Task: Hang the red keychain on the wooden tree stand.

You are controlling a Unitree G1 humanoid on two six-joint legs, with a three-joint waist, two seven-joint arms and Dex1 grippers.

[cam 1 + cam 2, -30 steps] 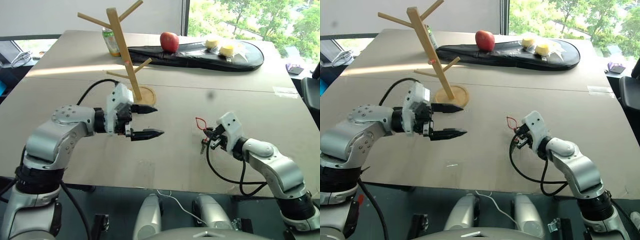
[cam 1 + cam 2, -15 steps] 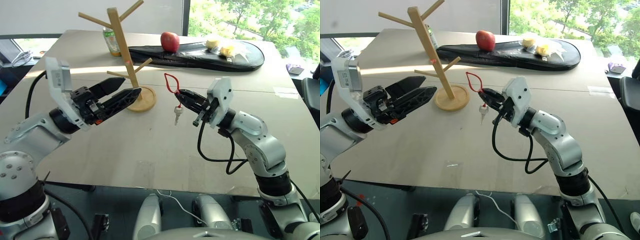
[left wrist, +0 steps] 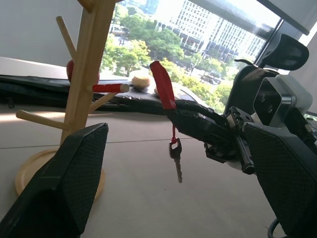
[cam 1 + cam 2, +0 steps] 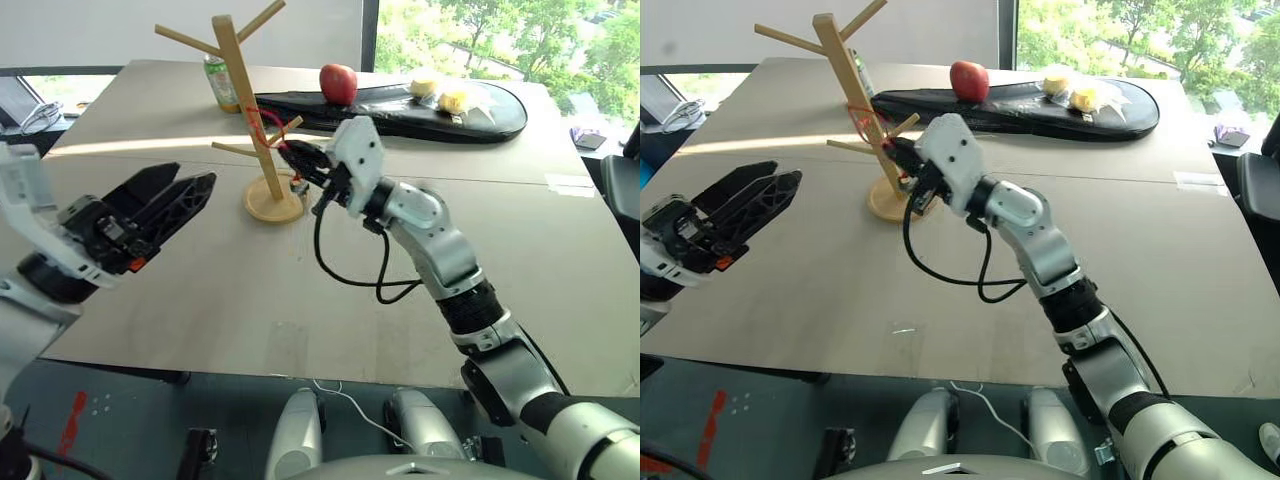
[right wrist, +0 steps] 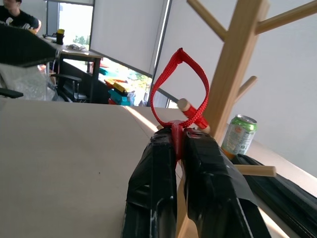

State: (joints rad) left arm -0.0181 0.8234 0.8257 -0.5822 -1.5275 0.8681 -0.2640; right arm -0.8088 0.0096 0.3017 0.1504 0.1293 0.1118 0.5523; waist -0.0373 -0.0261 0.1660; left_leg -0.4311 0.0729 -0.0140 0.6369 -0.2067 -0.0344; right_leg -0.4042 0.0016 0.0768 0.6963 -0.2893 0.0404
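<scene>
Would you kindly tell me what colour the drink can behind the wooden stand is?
Green, with a silver top; the can shows best in the right wrist view.

Head stereo pair looking down over table (image 4: 300,290), both wrist cameras close, sharing wooden tree stand (image 3: 89,74)

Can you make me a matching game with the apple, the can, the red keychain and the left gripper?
Things:
1. apple
2. green can
3. red keychain
4. left gripper

Places or states:
A. pinched in the right gripper, by the wooden tree stand
B. open, holding nothing
C. on the black bag
D. behind the stand's pole

Pairs: 1-C, 2-D, 3-A, 4-B
</scene>
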